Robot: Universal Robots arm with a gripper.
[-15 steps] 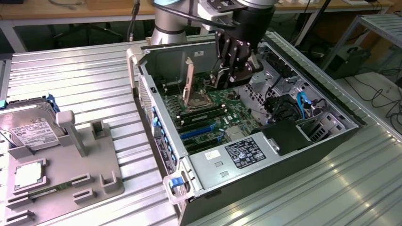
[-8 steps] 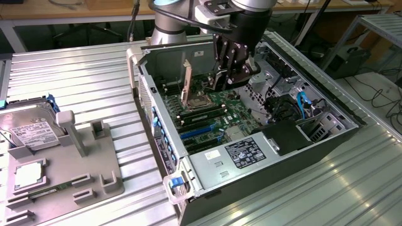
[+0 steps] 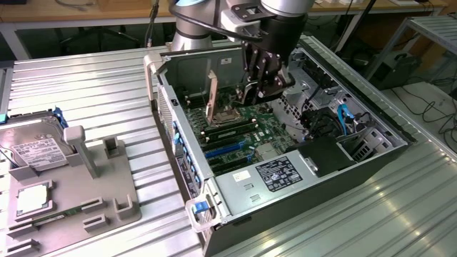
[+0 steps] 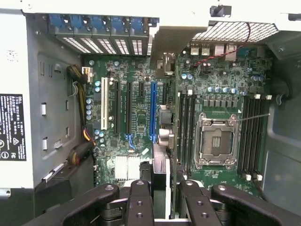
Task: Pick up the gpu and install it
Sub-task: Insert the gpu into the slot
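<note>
Fingers (image 4: pixel 139 202) pinch the gpu (image 4: pixel 160 169) between them.

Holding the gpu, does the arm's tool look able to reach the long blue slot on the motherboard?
Probably yes. The case stands open on its side, the blue slot is bare, and the tool holds the gpu edge-on over the board close beside it.

case (image 3: pixel 187 72): open | motherboard (image 4: pixel 141 94): inside it | hard drive (image 3: pixel 32 147): on grey tray (image 3: pixel 107 182), beside case

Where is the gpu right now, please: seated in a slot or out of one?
Out: the gripper holds the gpu on edge above the motherboard, and the long blue slot is bare.
</note>
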